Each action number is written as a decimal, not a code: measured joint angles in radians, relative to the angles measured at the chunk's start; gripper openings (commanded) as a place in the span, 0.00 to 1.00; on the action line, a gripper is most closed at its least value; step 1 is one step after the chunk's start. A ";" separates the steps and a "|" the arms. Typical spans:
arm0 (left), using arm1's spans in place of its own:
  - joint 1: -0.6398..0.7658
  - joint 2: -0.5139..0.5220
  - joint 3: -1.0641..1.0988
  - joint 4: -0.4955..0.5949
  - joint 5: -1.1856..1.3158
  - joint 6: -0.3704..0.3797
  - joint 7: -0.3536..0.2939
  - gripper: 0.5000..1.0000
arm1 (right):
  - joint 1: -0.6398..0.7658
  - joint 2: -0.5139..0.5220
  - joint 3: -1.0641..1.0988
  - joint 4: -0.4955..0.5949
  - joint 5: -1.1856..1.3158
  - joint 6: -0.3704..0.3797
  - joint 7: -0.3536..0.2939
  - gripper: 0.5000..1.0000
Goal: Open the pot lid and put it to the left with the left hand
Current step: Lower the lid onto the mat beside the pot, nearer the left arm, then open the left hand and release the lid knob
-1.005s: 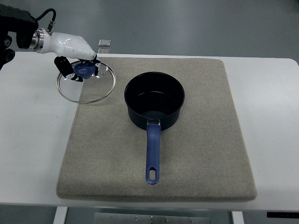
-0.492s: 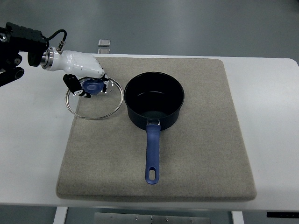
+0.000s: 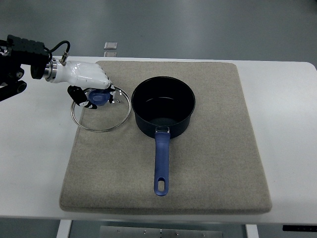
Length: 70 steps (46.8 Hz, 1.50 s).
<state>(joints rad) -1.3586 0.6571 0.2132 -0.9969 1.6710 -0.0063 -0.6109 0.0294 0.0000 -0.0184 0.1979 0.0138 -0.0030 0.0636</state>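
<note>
Probably a lab: plain white table (image 3: 282,129), grey mat (image 3: 208,173), bare grey floor (image 3: 198,25)

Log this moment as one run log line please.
left hand: shut on glass lid blue knob | lid: left of saucepan, over mat's left edge | saucepan: uncovered | right hand: not in view

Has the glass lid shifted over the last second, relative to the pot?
Yes. The glass lid, held by the left robot hand, has moved right and nearer the camera, now almost touching the pot and mostly over the mat.
</note>
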 measured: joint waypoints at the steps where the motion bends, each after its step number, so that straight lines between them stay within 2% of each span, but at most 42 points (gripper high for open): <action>1: 0.002 0.000 0.000 0.000 -0.001 0.004 0.000 0.00 | 0.000 0.000 0.000 0.000 0.000 0.000 0.000 0.83; 16: 0.024 -0.002 -0.003 0.000 -0.014 0.019 0.000 0.00 | 0.000 0.000 0.000 0.000 0.000 0.000 0.000 0.83; 22: 0.027 0.000 -0.014 0.000 -0.022 0.050 0.000 0.00 | 0.000 0.000 0.000 0.000 0.000 0.000 0.000 0.83; 30: 0.038 0.000 -0.011 0.000 -0.030 0.096 0.000 0.29 | 0.000 0.000 0.000 0.000 0.000 0.000 0.000 0.83; 40: 0.048 0.001 -0.009 -0.003 -0.030 0.097 0.000 0.40 | 0.000 0.000 0.000 0.000 0.000 0.000 0.000 0.83; 45: 0.049 0.003 -0.008 -0.004 -0.029 0.097 0.000 0.58 | 0.000 0.000 0.000 0.000 0.000 0.000 0.000 0.83; 47: 0.051 0.005 -0.008 -0.005 -0.029 0.097 0.000 0.70 | 0.000 0.000 0.000 0.000 0.000 0.000 0.000 0.83; 48: 0.051 0.005 -0.008 -0.006 -0.028 0.097 0.000 0.73 | 0.000 0.000 0.000 0.000 0.000 0.000 0.000 0.83; 54: 0.053 0.009 -0.007 -0.011 -0.027 0.098 0.000 0.78 | 0.000 0.000 0.000 0.000 0.000 0.000 0.000 0.83; 56: 0.053 0.010 -0.006 -0.011 -0.027 0.098 0.000 0.86 | 0.000 0.000 0.000 0.000 0.000 0.000 0.000 0.83; 70: 0.038 0.031 -0.029 -0.024 -0.031 0.103 0.000 0.89 | 0.000 0.000 0.000 0.000 0.000 0.000 0.000 0.83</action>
<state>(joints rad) -1.3205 0.6886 0.1846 -1.0207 1.6397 0.0965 -0.6110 0.0294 0.0000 -0.0184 0.1979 0.0138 -0.0031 0.0639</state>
